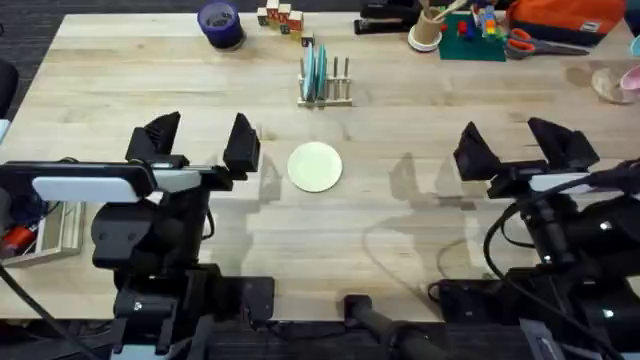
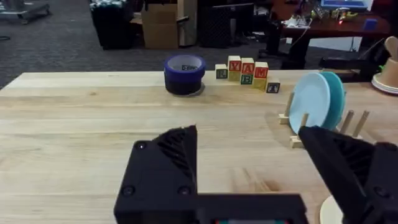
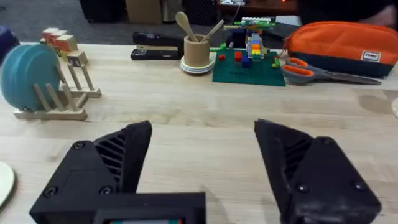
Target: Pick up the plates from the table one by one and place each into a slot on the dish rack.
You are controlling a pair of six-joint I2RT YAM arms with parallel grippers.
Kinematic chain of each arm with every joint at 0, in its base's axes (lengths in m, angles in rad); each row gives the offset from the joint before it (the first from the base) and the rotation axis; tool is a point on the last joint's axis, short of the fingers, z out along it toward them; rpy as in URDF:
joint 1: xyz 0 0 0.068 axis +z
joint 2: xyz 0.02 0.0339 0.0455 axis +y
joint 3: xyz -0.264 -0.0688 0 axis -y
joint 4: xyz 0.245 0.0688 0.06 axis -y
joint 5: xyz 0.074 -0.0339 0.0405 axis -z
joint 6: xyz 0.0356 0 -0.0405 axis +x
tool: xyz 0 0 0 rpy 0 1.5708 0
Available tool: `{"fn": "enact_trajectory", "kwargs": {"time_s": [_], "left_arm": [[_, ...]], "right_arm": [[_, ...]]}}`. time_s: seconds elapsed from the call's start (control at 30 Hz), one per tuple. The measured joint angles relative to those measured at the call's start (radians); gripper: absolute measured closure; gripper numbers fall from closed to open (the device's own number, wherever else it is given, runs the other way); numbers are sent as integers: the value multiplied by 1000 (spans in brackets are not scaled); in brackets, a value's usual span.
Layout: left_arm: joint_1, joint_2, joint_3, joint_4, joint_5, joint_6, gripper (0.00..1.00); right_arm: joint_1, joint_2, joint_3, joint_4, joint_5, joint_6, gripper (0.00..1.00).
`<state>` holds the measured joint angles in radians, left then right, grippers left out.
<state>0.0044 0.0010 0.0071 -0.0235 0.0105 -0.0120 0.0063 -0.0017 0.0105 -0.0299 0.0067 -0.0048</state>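
A cream-yellow plate (image 1: 315, 166) lies flat on the table (image 1: 400, 230) near the middle; slivers of it show in the wrist views (image 2: 330, 211) (image 3: 4, 180). Light blue-teal plates (image 1: 315, 72) (image 2: 314, 99) (image 3: 30, 68) stand upright in the dish rack (image 1: 328, 92) (image 2: 323, 127) (image 3: 59, 102) farther back. My left gripper (image 1: 205, 140) hangs open just left of the cream plate, nothing between its fingers (image 2: 168, 168). On the right side my right gripper (image 1: 510, 140) is open too, over bare wood, its fingers (image 3: 118, 155) spread wide.
Along the far edge stand a purple tape roll (image 1: 220, 24), letter blocks (image 1: 280, 17), a black stapler (image 1: 385, 18), a cup of utensils (image 1: 428, 30), a green brick plate (image 1: 470, 40), orange scissors (image 1: 535, 42) and an orange pouch (image 1: 565, 15). A tray corner (image 1: 40, 235) sits at left.
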Motion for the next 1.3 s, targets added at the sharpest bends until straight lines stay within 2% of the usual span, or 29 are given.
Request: {"fn": "enact_trajectory", "kwargs": {"time_s": [0.23, 0.6, 0.87, 1.07, 1.3], "left_arm": [[0, 0, 0, -48, -5, 0, 7], [0, 31, 22, -56, -7, -26, 7], [0, 271, 185, -55, 1, -27, 7], [0, 494, 330, -80, 40, -28, 7], [0, 708, 498, -156, 129, -31, 7]], "right_arm": [[0, 0, 0, 0, 0, 0, 7], [0, 14, 26, -40, -1, 28, 7], [0, 173, 154, -127, 0, 33, 6], [0, 363, 334, -244, 0, 35, 7], [0, 609, 583, -374, -24, 35, 7]]}}
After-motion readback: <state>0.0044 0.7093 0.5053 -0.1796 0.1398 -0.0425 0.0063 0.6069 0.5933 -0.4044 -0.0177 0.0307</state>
